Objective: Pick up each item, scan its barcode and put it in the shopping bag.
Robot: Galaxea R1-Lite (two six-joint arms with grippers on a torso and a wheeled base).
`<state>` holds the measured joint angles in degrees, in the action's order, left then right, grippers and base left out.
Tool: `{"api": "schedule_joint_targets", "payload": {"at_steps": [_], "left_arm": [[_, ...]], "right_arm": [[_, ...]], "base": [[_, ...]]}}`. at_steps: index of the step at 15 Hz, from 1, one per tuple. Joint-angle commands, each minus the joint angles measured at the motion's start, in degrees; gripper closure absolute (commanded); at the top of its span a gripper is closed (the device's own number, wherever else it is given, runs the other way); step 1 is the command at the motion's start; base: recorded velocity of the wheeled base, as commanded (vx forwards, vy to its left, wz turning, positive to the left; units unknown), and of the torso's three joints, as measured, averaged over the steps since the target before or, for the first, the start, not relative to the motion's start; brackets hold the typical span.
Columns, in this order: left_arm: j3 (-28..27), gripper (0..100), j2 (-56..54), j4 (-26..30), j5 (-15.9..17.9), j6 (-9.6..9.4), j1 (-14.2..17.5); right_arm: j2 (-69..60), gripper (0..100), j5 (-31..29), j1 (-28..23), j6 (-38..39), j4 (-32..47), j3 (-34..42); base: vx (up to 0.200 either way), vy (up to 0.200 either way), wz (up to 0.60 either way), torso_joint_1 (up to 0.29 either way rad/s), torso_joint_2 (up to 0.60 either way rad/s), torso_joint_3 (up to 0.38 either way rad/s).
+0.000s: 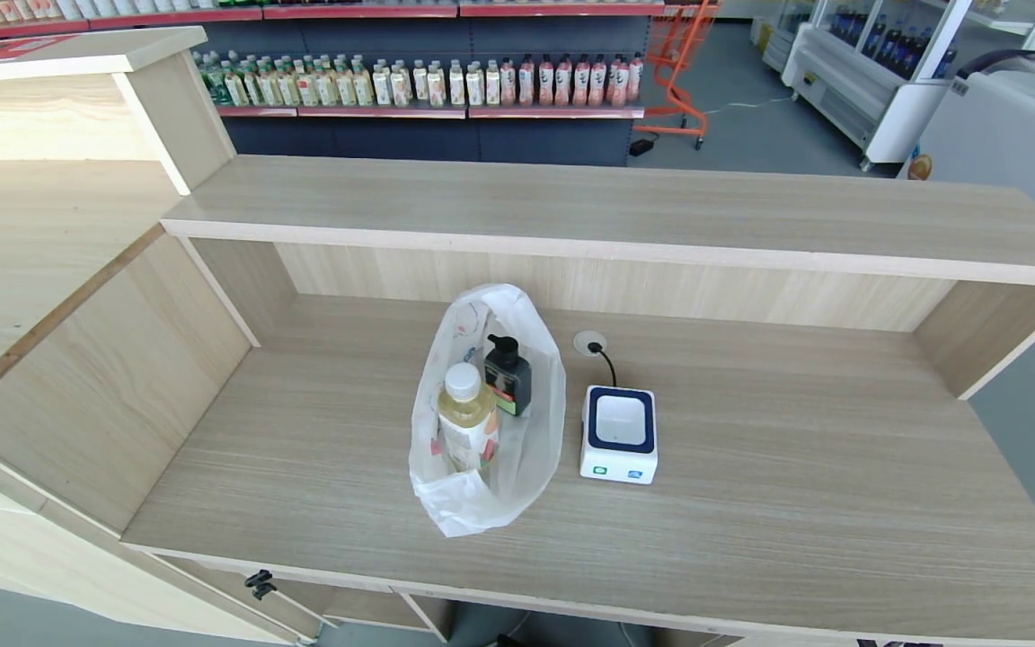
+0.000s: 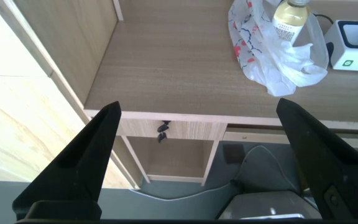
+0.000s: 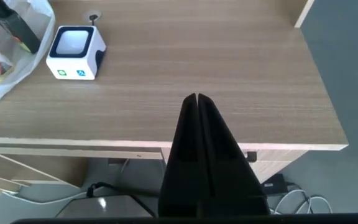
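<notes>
Starting at the left, the left gripper [image 2: 197,107] is seen from its own wrist camera with its two fingers spread wide and nothing held between them. It is placed off the front edge of the counter surface [image 2: 166,68], toward the left corner. Under that edge a small dark handle [image 2: 163,130] is picked out on the drawer front.

A little left of the middle of the surface, the shopping bag [image 1: 482,422] is stood open. Two items are held inside it. A drink bottle [image 1: 465,413] with a white cap is upright on the side nearer the front edge, and a black pump bottle [image 1: 507,373] is set behind it, toward the back wall. The drink bottle's label is given by the left wrist view, the pump bottle's dark body by the right wrist view.

Just beside the bag, on its right, the white scanner [image 1: 619,433] is set with its dark-rimmed window facing up. Its black cable [image 1: 605,362] is led to a round port [image 1: 589,341] near the back wall.

The right gripper [image 3: 196,98] is shown with its fingers pressed together on nothing, off the front edge toward the right corner
</notes>
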<state>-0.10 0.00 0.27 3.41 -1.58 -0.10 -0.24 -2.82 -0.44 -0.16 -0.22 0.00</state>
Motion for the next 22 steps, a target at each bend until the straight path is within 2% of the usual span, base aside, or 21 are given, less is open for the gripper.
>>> {"api": "schedule_joint_targets", "payload": {"at_steps": [1,4,9,22], "left_arm": [[0.01,0,0.09,0.0,0.01,0.0,0.01],[0.01,0,0.09,0.0,-0.07,0.09,0.01],[0.01,0,0.09,0.0,0.01,-0.17,0.01],[0.01,0,0.09,0.0,-0.07,0.0,0.01]], "right_arm": [[0.24,100,0.0,0.0,-0.02,-0.04,0.0],[0.24,100,-0.08,0.0,0.33,-0.04,0.0],[0.24,100,-0.08,0.0,0.33,-0.04,0.0],[0.24,100,0.0,0.0,-0.19,-0.04,0.0]], "base": [[0.0,0.0,0.0,0.0,0.0,0.0],[0.0,0.0,0.0,0.0,0.0,0.0],[0.0,-0.2,0.0,0.003,0.0,0.003],[0.0,0.0,0.0,0.0,0.0,0.0]]}}
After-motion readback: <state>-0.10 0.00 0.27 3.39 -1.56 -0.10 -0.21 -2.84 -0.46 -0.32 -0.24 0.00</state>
